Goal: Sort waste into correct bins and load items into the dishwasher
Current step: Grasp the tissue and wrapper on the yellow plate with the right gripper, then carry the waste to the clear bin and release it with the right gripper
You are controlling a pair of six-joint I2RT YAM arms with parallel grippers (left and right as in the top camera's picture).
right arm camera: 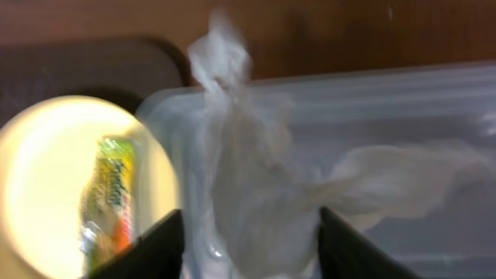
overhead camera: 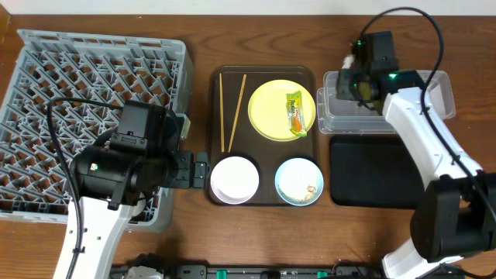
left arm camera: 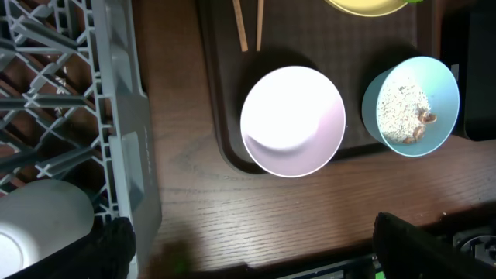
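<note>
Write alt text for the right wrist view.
A crumpled white tissue is held in the right gripper over the clear tub. To the left, a snack wrapper lies on the yellow plate. The image is blurred.

Left claw [left arm camera: 248, 231] spread wide, right claw [right arm camera: 249, 226] pinching tissue [right arm camera: 232, 147]

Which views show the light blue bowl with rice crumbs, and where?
Overhead: light blue bowl at lower centre, right of the white bowl.
Left wrist: the bowl at right.
Right wrist: not in it.
Shared landmark: round yellow plate.
</note>
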